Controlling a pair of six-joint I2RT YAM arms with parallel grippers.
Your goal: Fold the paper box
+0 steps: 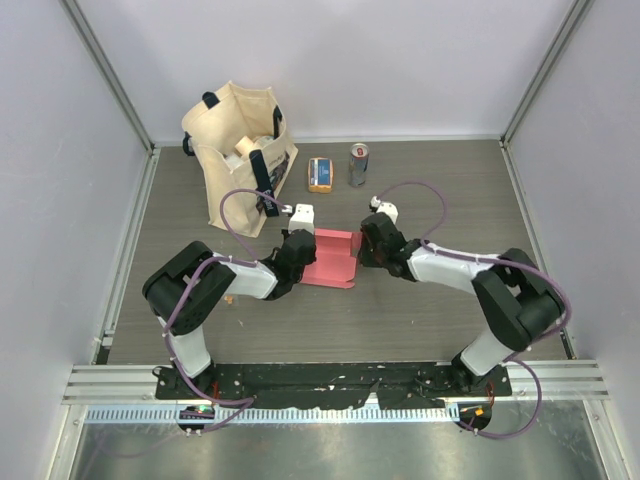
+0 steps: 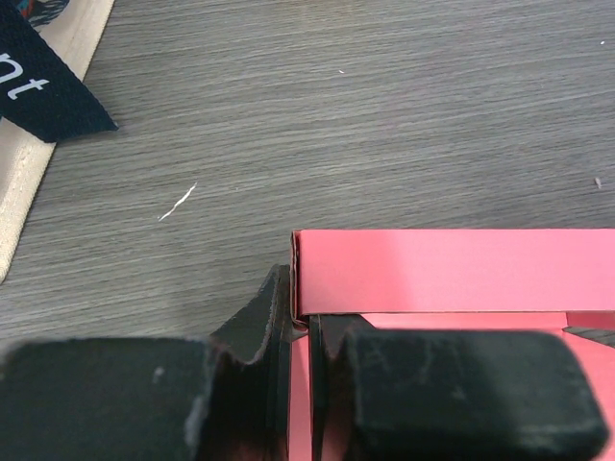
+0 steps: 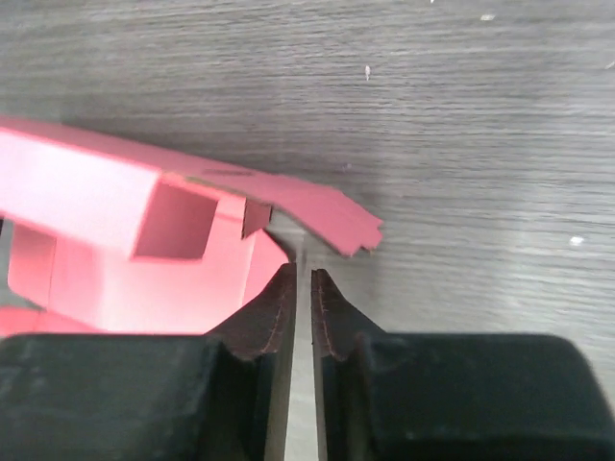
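Observation:
The pinkish-red paper box lies part-folded on the table between both arms, with one side wall raised. My left gripper is at its left edge. In the left wrist view the gripper is shut on a thin card edge of the box. My right gripper is at the box's right end. In the right wrist view the gripper is shut with only a thin slit showing table, holding nothing. The open box end is to its left and a loose flap just above its tips.
A beige tote bag stands at the back left, and its edge and dark strap show in the left wrist view. A small orange-and-blue packet and a metal can stand behind the box.

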